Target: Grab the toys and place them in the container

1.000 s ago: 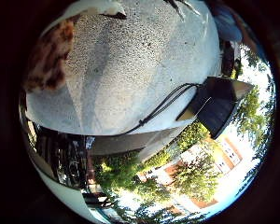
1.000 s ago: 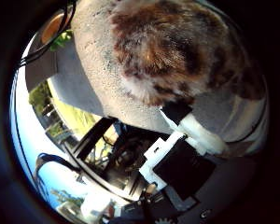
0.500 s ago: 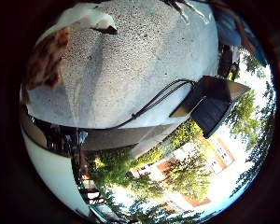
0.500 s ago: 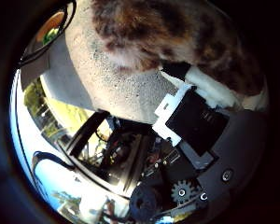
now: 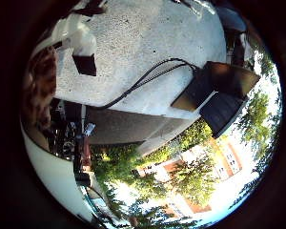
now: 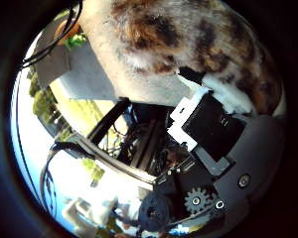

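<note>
Over the grey speckled table (image 5: 148, 52), my hand (image 6: 208, 129) curls its fingers around a spotted plush toy (image 6: 188, 44).

Spotted brown plush toy (image 6: 188, 44) close against the palm, white-and-black fingers (image 6: 208, 124) curled against it.

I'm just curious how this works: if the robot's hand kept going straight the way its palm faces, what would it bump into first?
Most likely the spotted plush toy: it fills much of the thumb side view, close to the right hand. Depth is unclear.
</note>
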`<state>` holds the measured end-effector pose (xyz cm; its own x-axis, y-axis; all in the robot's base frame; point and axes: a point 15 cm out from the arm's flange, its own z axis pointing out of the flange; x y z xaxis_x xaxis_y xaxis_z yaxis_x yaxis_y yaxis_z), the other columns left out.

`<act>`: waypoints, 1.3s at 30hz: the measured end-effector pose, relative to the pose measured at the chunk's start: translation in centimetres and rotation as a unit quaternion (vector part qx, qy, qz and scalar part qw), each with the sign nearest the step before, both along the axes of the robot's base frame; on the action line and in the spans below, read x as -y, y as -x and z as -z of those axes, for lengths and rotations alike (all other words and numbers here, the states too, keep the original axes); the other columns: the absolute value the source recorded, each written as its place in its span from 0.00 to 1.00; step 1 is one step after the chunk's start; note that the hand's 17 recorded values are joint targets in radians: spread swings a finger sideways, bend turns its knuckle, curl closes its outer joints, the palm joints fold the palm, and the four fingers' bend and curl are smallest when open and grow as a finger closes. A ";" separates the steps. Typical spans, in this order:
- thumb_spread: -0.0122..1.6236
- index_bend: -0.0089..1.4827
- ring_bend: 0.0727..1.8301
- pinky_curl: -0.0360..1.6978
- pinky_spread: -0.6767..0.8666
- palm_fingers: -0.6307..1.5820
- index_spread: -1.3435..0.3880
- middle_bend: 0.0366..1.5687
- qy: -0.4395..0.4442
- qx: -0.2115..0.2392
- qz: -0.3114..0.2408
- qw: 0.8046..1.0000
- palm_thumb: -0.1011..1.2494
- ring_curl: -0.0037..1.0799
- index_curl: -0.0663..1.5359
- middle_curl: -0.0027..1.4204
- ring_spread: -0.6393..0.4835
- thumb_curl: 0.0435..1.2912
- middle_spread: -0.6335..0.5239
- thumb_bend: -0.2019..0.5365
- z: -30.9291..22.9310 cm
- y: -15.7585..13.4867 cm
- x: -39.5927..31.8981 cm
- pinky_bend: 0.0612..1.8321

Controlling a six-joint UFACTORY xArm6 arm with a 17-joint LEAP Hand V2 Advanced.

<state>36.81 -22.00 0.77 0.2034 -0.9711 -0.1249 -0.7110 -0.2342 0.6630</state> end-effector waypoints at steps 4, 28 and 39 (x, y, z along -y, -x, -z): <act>0.69 0.41 0.74 0.44 0.58 0.68 0.22 0.65 -0.034 0.011 0.002 0.999 0.84 0.78 0.03 0.78 0.48 0.43 0.30 0.28 -7.3 -1.2 -1.3 0.77; 0.72 0.59 0.80 0.55 0.56 0.64 0.11 0.75 -0.232 0.203 -0.146 0.940 0.81 0.80 0.03 0.84 0.46 0.56 0.32 0.26 -25.7 -7.9 -34.4 0.76; 0.73 0.64 0.80 0.60 0.55 0.62 0.10 0.77 -0.222 0.286 -0.188 0.913 0.77 0.81 0.03 0.83 0.46 0.56 0.34 0.25 -17.3 -15.4 -49.5 0.76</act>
